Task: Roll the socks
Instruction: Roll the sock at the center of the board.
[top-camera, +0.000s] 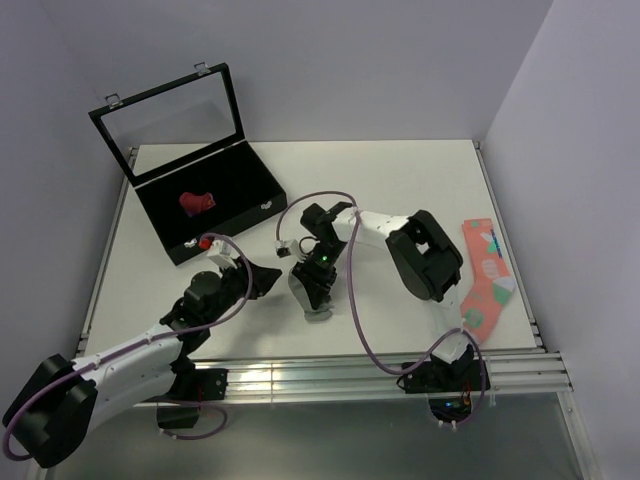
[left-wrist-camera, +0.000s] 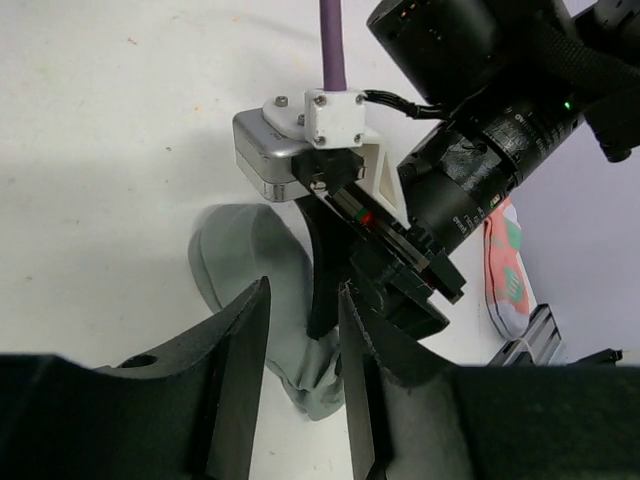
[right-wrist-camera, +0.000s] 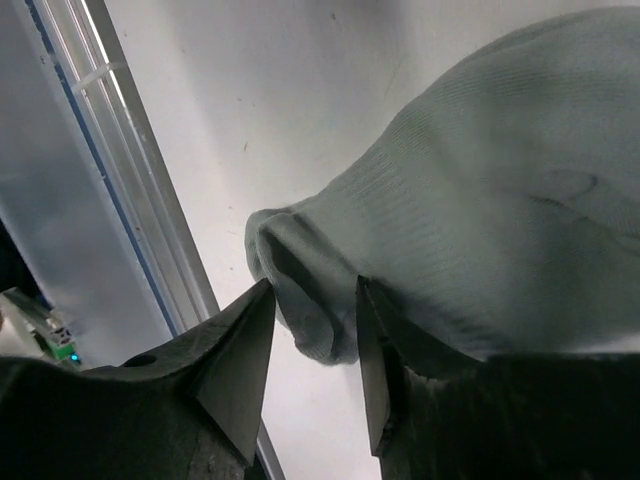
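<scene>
There are three socks, one black case (top-camera: 238, 188) and two grippers on the white table (top-camera: 400, 170). The magenta-red sock (top-camera: 197, 202) lies bunched inside the case, on its black floor, and the glass lid stands open behind it. The grey sock (left-wrist-camera: 232, 262) lies on the table to the right of the case, on the side nearer to the arm bases. The salmon-pink sock (top-camera: 487, 272) lies flat, well apart to the right of the case, at the table's right edge.

The right gripper (right-wrist-camera: 314, 285) has its fingers a little apart, around a folded edge of the grey sock. The left gripper (left-wrist-camera: 303, 288), just off the case's near right corner, has its fingers a little apart with nothing between them. It is just beside the grey sock, and I cannot tell if it touches the sock.
</scene>
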